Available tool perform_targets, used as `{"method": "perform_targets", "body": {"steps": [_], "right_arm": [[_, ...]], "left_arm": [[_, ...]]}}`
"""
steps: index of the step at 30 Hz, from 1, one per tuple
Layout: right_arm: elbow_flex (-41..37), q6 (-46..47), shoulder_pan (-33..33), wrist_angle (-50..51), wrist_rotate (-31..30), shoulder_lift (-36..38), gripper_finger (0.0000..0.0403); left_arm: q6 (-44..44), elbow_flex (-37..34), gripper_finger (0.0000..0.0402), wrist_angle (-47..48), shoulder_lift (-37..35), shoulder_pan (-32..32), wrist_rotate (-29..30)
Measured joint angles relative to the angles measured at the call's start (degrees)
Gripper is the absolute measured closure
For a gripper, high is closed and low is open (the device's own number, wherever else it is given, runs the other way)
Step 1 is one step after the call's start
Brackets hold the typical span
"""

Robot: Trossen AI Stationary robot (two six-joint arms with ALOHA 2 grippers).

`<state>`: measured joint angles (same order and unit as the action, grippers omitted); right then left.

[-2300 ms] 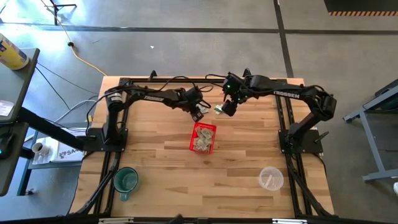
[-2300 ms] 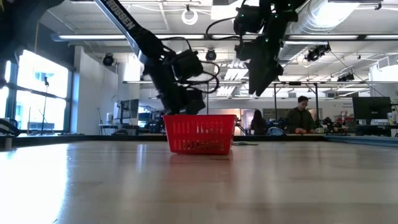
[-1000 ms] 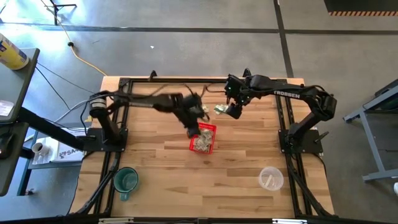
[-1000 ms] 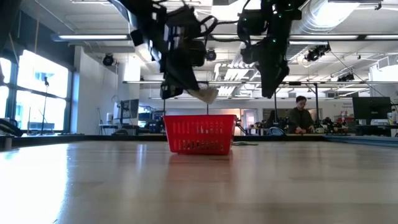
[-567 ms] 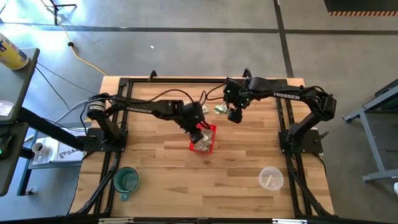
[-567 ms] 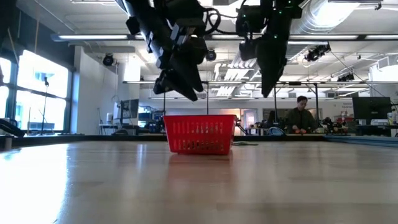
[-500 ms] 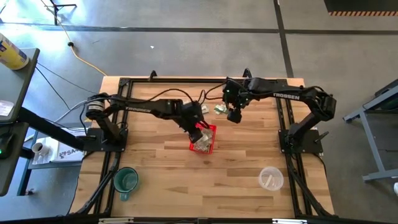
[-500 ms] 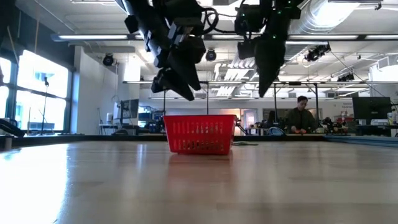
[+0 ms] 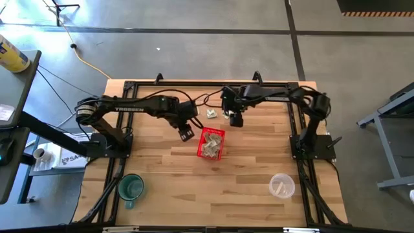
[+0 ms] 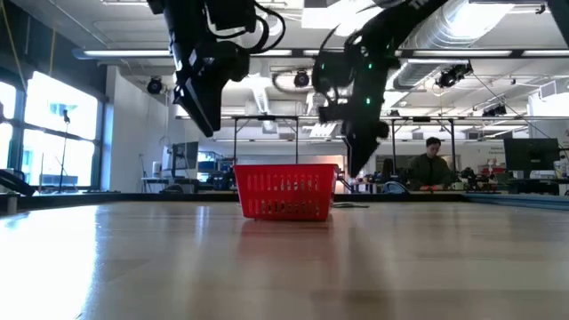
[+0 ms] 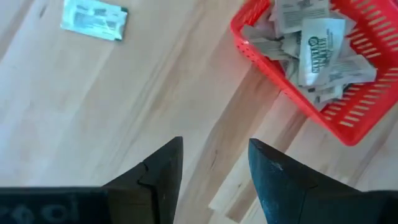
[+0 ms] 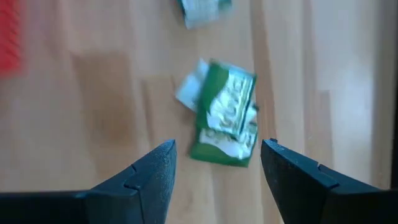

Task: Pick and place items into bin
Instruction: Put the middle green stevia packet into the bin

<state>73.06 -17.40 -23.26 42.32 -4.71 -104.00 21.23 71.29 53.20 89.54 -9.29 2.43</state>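
Paper slips: light, soft, crumpled; judged best pinched across a raised fold.
Loose slip (image 12: pixel 225 121): lay on table far of red basket (image 9: pixel 211 143).
Right gripper (image 9: pixel 235 119): above it, jaws wide, empty.
Left gripper (image 9: pixel 186 134): left of basket, jaws apart, empty.
Obstructions: none; green mug (image 9: pixel 131 188), clear cup (image 9: pixel 281 186) well apart.

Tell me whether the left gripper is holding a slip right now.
No: in the left wrist view the left gripper stands open with only bare wood between its fingers, beside the red basket.
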Motion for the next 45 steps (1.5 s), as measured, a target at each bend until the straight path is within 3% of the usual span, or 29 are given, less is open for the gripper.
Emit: {"method": "perform_targets", "body": {"steps": [10, 24, 45], "right_arm": [[-0.04, -4.69, -2.25, -2.96, 0.89, -5.87, 0.0178], [-0.04, -3.36, -3.44, -6.18, 2.45, -7.13, 0.0179], [2.30, 2.37, -4.11, -2.86, 4.14, -9.52, 0.0199]], "left_arm": [[-2.76, -3.31, 0.0190, -1.22, 0.08, -1.06, -0.56], [-5.34, -6.71, 0.0188, -2.69, 0.08, -8.84, -1.97], [-7.50, -6.71, 0.0188, -4.20, 0.08, -9.19, -3.12]]}}
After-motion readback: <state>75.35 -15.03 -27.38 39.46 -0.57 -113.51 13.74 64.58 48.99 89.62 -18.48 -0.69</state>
